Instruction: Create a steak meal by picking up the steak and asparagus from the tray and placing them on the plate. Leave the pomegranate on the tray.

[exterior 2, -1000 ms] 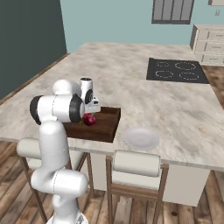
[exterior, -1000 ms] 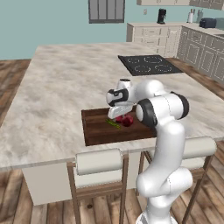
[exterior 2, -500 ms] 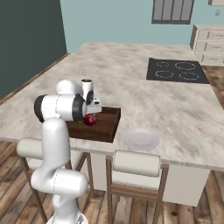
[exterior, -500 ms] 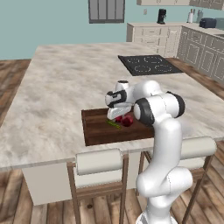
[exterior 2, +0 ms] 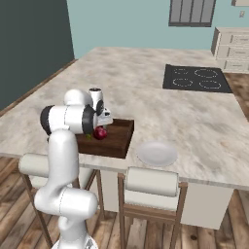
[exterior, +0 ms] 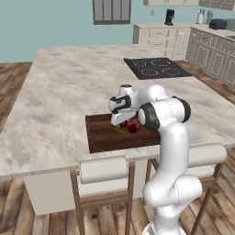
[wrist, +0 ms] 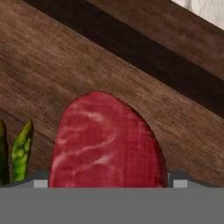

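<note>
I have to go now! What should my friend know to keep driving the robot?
Claw: low over the tray, right above the steak; can't tell if it's open or shut.
Steak, asparagus and pomegranate are all on the tray. The plate sits on the counter beside the tray with no food on it.
Done: nothing moved yet.
Left: steak and asparagus to the plate; leave the pomegranate.

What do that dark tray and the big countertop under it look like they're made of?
The tray looks like dark brown wood with a matte finish: grain streaks run along its floor and rim. The countertop looks like polished pale stone, perhaps marble, judging by its beige-grey veining. Both are rendered, so that is only their look.
</note>
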